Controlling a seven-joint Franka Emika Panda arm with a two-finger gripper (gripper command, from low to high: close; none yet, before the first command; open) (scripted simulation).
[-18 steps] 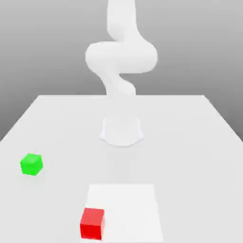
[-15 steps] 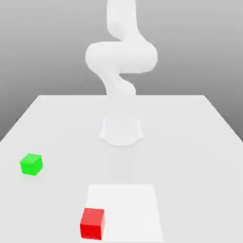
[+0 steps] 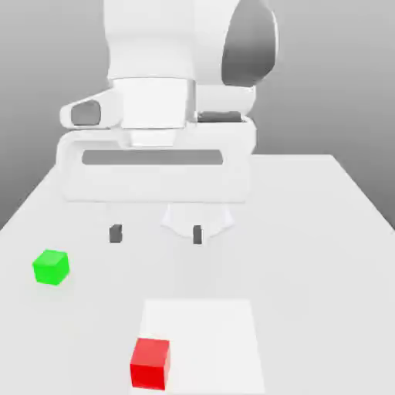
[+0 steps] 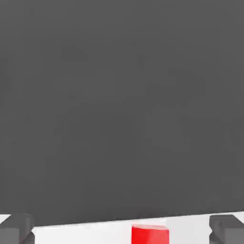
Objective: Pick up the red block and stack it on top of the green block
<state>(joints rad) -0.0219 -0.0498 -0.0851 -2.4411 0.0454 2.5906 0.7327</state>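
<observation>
Our gripper (image 3: 156, 233) hangs wide open and empty above the table (image 3: 324, 231), probably lined up toward the red block (image 3: 150, 362); the green block (image 3: 51, 267) waits well apart.

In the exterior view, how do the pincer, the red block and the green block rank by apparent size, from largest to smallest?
1. pincer, open, by far the largest.
2. red block.
3. green block.
The red block is nearer the camera, so the blocks' true order is unsure.
</observation>
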